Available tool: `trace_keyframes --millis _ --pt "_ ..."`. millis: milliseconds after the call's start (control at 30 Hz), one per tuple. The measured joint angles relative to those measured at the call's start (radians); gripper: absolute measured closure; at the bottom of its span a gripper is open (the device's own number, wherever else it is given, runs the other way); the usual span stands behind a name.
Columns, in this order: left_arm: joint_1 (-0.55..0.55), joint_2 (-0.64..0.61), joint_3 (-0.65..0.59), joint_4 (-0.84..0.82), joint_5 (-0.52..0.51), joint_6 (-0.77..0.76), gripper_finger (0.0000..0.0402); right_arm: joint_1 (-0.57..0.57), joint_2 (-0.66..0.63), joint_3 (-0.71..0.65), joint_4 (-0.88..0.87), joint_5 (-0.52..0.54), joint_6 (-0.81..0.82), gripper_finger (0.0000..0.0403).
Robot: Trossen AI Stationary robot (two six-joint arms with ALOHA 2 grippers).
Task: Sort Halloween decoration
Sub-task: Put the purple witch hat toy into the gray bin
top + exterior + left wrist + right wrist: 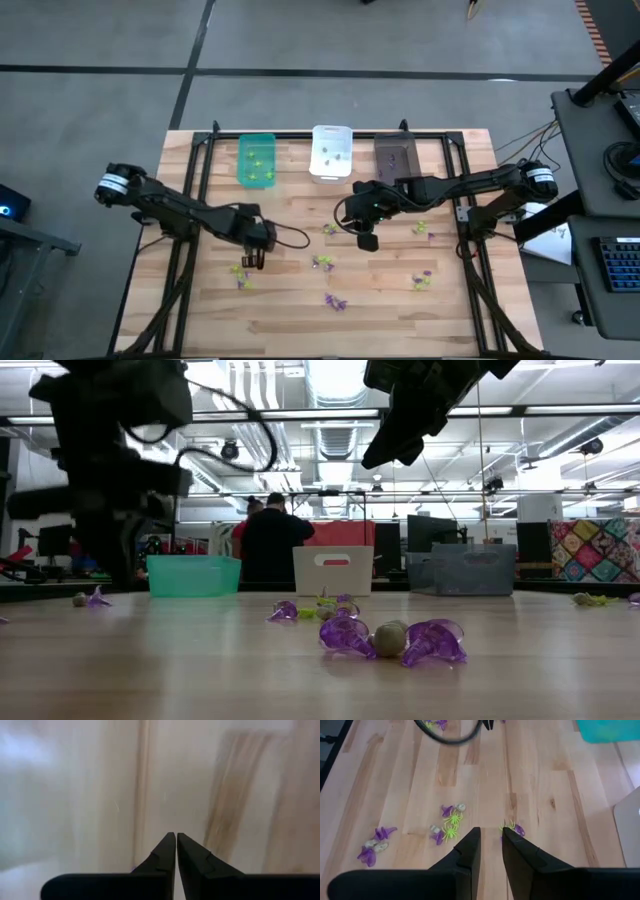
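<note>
- Left gripper (251, 262) low over the wooden table (300, 320) at left of centre in the high view, fingers (167, 851) pressed together at the tips with nothing visible between them; only blurred bare wood ahead in the left wrist view.
- Right gripper (367, 241) at centre of the high view, raised off the wood; fingers (467, 845) a narrow gap apart, holding nothing.
- Halloween decoration (322, 262) scattered across the lower middle of the table in the high view: a yellow-green and purple cluster (238, 272) just below the left gripper, a purple piece (335, 300) lower centre, more (423, 279) at lower right, another (422, 229) right of the right gripper.
- In the low view, purple pieces with a greyish one (390, 639) large in the foreground at centre.
- Several small yellow-green pieces already inside the green bin (257, 160) and greyish ones inside the white bin (331, 150), upper centre of the high view.
- Dark grey bin (396, 155) just right of the white one; purple pieces inside.
- A person (270, 540) standing in the room behind the bins, low view.
</note>
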Motion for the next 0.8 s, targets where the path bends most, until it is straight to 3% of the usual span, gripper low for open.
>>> trace_keyframes --millis 300,633,800 --pt "0.005 -0.114 0.045 -0.269 0.000 -0.022 0.0396 0.000 0.000 0.000 0.003 0.000 0.014 0.0335" --pt "0.006 -0.080 0.016 -0.210 -0.005 -0.024 0.0296 0.000 0.000 0.000 0.026 0.000 0.014 0.0335" --pt "0.007 -0.014 -0.009 -0.189 -0.011 -0.015 0.0276 0.000 0.000 0.000 0.026 0.000 0.014 0.0335"
